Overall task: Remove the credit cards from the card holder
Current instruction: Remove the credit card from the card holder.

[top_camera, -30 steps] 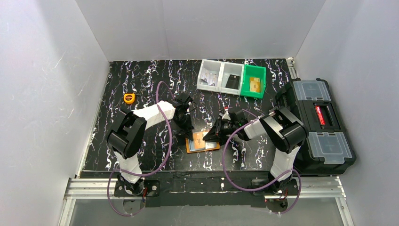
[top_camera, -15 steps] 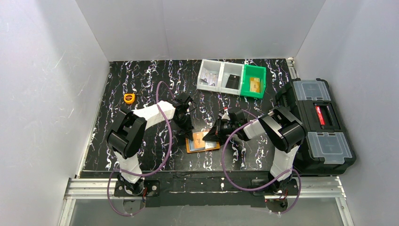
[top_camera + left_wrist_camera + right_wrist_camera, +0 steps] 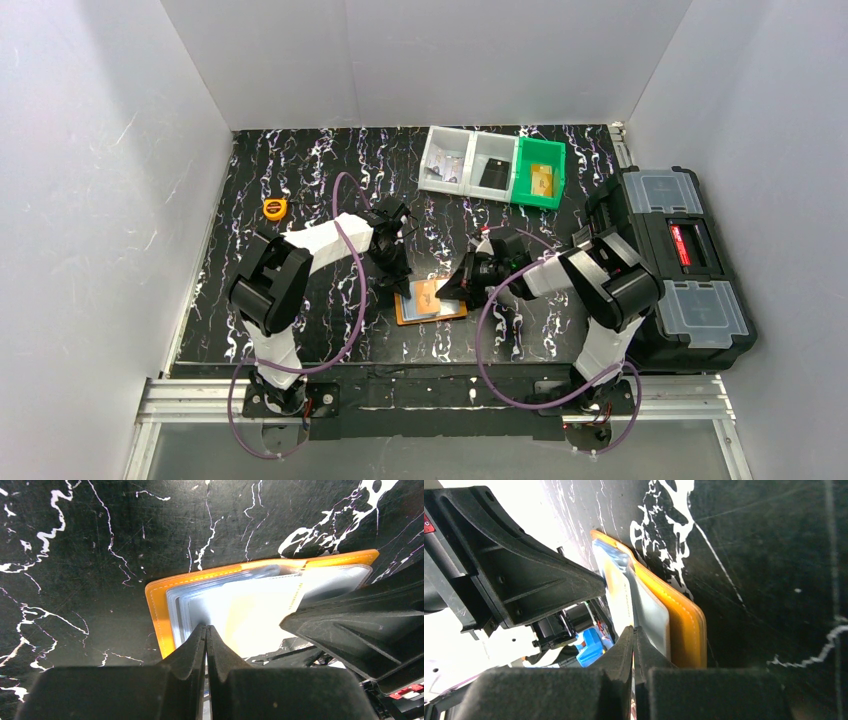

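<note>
Card holder [image 3: 159, 611]: open on desk [image 3: 75, 555], orange, clear pockets. Wrist views only: left fingers [image 3: 192, 650], right fingers [image 3: 621, 650] both closed at pockets. Top only: toolbox [image 3: 672, 290]. Print on card [image 3: 260, 617] unreadable.

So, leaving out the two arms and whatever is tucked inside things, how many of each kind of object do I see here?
Small bins: 3
Toolbox: 1
Tape measure: 1
Orange card holder: 1
Total: 6
</note>
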Motion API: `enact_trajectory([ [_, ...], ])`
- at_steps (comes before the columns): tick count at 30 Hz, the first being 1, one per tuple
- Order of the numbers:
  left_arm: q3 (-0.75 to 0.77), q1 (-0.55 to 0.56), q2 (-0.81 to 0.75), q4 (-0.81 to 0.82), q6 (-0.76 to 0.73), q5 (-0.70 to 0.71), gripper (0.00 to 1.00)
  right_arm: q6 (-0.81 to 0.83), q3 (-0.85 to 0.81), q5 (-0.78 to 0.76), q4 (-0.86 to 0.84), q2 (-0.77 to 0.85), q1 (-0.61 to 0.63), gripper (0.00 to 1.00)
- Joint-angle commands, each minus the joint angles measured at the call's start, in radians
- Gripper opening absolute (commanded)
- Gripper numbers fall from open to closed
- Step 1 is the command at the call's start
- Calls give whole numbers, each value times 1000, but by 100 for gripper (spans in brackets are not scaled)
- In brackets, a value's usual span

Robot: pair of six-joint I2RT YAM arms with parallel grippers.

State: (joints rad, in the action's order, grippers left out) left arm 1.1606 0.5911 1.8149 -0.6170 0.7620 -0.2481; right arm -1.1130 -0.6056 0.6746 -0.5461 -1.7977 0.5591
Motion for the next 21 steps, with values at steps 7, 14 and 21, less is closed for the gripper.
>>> enact_trajectory([
  [7,-53,-7,76,-119,-44,162,0,81,28,-48,103,60,-33,1],
  [14,-54,-7,69,-118,-45,162,0,122,39,-71,168,104,-55,1],
  [21,-60,-7,49,-107,-50,148,0,166,48,-88,237,166,-79,1],
])
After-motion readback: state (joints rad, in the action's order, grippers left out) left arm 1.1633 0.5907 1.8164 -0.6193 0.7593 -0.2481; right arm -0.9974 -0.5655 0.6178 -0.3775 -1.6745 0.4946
